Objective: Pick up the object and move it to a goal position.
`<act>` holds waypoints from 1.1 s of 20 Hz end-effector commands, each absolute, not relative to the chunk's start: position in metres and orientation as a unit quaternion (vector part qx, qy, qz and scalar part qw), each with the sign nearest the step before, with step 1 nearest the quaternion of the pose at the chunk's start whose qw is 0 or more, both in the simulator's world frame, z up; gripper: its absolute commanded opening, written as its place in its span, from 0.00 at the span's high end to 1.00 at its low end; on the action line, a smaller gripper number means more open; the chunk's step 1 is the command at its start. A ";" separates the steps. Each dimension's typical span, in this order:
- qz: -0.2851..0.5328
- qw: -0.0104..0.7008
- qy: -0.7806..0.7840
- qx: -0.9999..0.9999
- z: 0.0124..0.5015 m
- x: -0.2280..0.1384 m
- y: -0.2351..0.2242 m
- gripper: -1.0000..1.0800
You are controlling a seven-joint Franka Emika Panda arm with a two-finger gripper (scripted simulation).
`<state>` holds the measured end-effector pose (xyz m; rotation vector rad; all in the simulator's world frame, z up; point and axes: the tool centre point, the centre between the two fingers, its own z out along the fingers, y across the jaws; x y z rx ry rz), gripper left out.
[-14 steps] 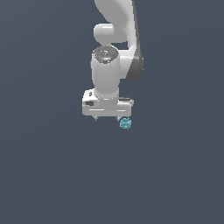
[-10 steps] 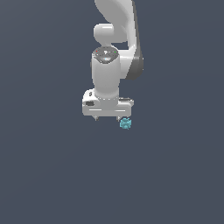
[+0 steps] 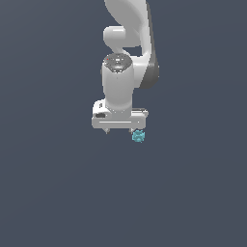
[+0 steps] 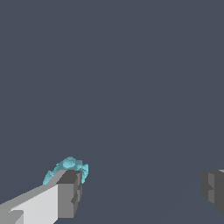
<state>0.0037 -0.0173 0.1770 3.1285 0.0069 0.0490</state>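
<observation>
While nothing's grabbed so far, here's where it stands:
gripper (image 3: pixel 119 130): jaws spread wide, holding nothing.
object (image 3: pixel 138 137): tiny teal lump right up against one finger (image 4: pixel 65 192), outside the gap.
done: just the approach, I'd say.
left: line up, grasp, lift, carry to goal.

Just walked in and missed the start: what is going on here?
A white Franka arm hangs over a plain dark surface with its gripper pointing down and its fingers wide apart. The tiny teal lump it is meant to pick up sits right by one fingertip, outside the gap rather than between the fingers. Nothing is gripped yet.
</observation>
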 end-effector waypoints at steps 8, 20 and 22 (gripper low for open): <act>0.011 0.004 -0.004 1.000 0.150 -0.013 0.014 0.04; 0.001 0.000 -0.020 1.000 0.094 -0.060 0.077 0.04; 0.000 0.000 -0.021 1.000 0.091 -0.063 0.080 0.04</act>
